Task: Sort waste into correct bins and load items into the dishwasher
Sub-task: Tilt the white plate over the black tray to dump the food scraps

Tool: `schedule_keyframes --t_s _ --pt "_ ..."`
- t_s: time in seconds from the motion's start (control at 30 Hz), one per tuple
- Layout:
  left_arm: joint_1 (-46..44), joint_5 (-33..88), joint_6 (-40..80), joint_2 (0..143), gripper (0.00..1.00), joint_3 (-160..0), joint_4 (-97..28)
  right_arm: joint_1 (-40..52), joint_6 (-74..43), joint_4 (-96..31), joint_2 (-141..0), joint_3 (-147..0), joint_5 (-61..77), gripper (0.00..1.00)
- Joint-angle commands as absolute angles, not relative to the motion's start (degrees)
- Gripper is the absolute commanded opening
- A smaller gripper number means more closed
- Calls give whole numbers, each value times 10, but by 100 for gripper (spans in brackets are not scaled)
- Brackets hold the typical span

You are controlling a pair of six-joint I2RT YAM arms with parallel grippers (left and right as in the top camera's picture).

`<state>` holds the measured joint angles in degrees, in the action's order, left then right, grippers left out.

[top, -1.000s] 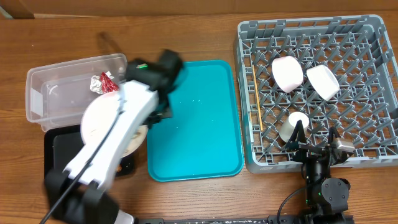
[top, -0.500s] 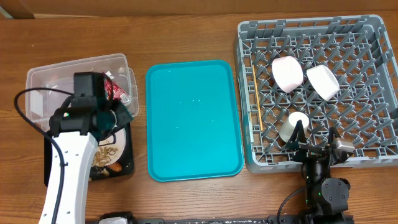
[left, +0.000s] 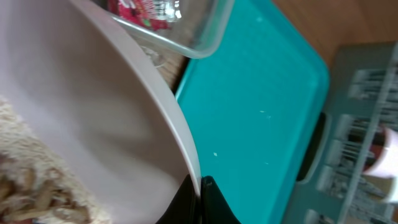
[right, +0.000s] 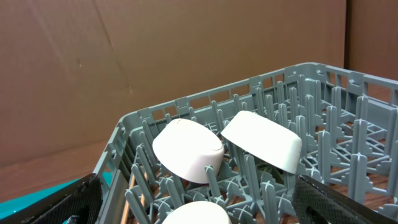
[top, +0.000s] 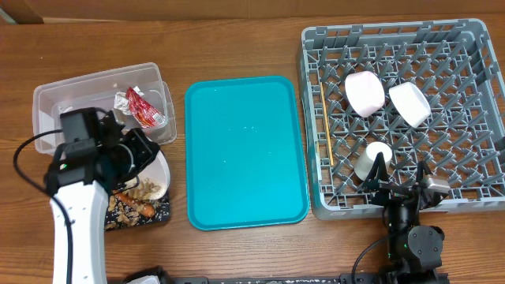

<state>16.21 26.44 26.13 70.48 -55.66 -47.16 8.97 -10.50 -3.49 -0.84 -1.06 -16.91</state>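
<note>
The left gripper [left: 200, 194] is pinched tight on the rim of the round white plate [left: 93, 118]. The plate is tilted at lower left of the overhead view, over the black tray [top: 118, 223], where beige food scraps [top: 136, 192] and a carrot [top: 147, 210] lie. Just above, the clear tub [top: 79, 102] holds the red wrapper [top: 142, 106]. At lower right, the right gripper [top: 401, 177] is spread wide at the near edge of the grey rack [top: 473, 158], which holds two bowls [top: 364, 91], a cup [top: 371, 158] and chopsticks [top: 326, 126].

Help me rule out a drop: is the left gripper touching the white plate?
Touching. The left wrist view shows the left gripper shut on the rim of the white plate.
</note>
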Motion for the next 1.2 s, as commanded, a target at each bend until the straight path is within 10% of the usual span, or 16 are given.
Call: schedule_keyframes --t_s 0.0,0.57,1.17 --pt "213 381 212 657 4 -549 -478 86 -107 -31 -2 -4 -171 100" --pt "517 804 -33 598 4 -414 -533 86 -107 -31 -2 -5 -171 100" --pt "475 666 -102 594 4 -434 -615 86 -107 -31 -2 -5 -171 100"
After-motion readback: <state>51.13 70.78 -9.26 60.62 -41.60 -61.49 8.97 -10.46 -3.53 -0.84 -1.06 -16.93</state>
